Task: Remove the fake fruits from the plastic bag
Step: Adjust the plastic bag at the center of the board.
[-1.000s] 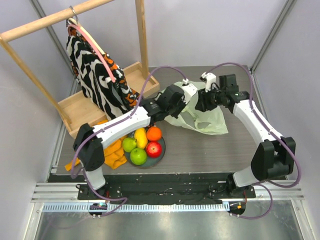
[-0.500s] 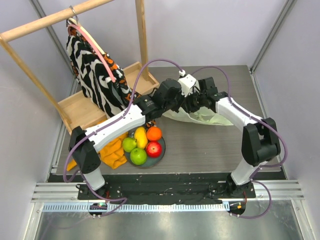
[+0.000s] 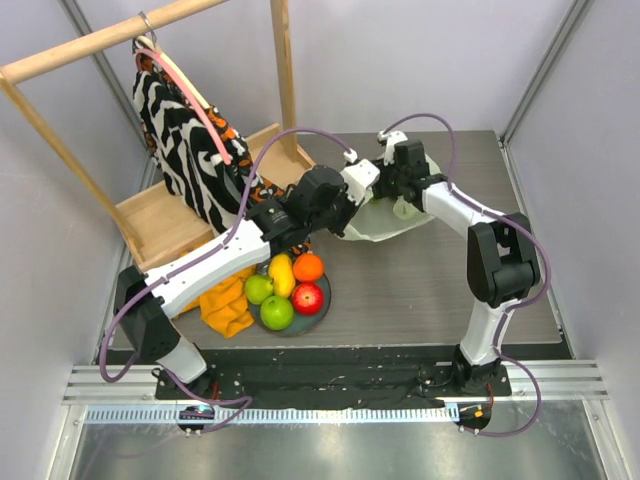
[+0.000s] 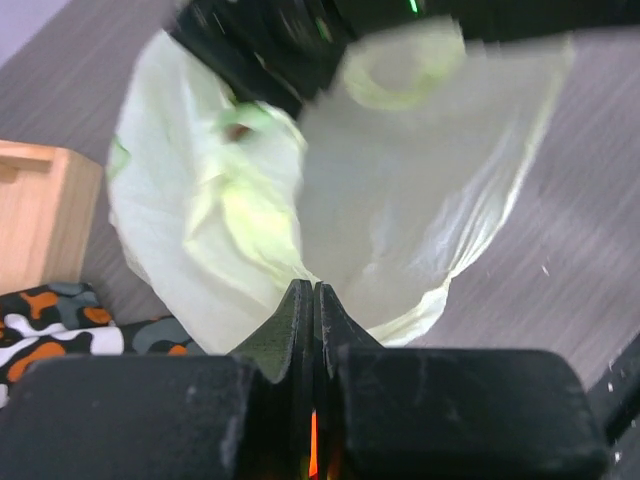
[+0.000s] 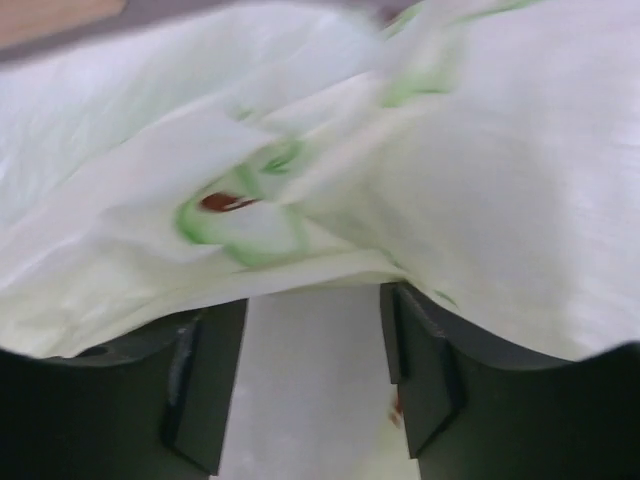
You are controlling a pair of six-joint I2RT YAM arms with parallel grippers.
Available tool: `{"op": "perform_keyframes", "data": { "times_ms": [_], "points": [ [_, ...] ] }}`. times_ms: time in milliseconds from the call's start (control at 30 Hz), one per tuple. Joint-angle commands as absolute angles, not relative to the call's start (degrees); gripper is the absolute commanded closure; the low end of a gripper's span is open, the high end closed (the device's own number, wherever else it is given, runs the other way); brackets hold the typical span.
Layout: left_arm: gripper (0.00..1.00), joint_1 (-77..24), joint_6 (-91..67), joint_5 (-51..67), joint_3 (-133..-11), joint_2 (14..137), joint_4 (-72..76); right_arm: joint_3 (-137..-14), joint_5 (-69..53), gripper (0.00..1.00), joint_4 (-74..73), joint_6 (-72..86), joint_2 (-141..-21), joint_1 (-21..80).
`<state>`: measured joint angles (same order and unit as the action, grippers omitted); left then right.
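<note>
The pale-green plastic bag (image 3: 378, 222) lies bunched on the table at mid-back. My left gripper (image 3: 360, 183) is shut, its fingertips pinching the bag's near edge (image 4: 312, 288); the bag (image 4: 440, 170) spreads beyond them. My right gripper (image 3: 396, 186) is over the bag, open, with bag film (image 5: 500, 180) draped across its fingertips (image 5: 312, 300). A greenish shape shows through the film; I cannot tell what it is. On the grey-blue plate (image 3: 321, 314) lie a yellow mango (image 3: 282, 272), an orange (image 3: 308, 266), a red apple (image 3: 307, 298) and two green apples (image 3: 277, 312).
A wooden rack (image 3: 285, 70) with a zebra-striped cloth (image 3: 190, 150) on a hanger stands at the back left on a wooden tray base (image 3: 165, 220). An orange cloth (image 3: 225, 305) lies left of the plate.
My right gripper has moved back and down, still over the bag. My left gripper has risen slightly. The bag has bunched up smaller between them.
</note>
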<state>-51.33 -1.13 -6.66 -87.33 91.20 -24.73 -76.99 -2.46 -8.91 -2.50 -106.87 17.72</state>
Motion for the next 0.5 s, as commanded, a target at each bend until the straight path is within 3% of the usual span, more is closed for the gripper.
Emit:
{"op": "perform_keyframes", "data": {
  "times_ms": [0, 233, 467],
  "points": [
    [1.0, -51.2, 4.8, -0.4, -84.1, 88.8, -25.5, -80.9, 6.8, 0.35, -1.8, -5.7, -105.5, 15.7],
    [1.0, -51.2, 8.2, 4.0, -81.0, 85.7, -28.6, -73.9, 11.3, 0.29, -1.8, -7.3, -96.7, 13.5],
    [1.0, -51.2, 7.5, 4.7, -80.4, 86.3, -26.8, -57.4, 0.3, 0.28, -0.9, -8.6, -78.7, 12.8]
  ]
}}
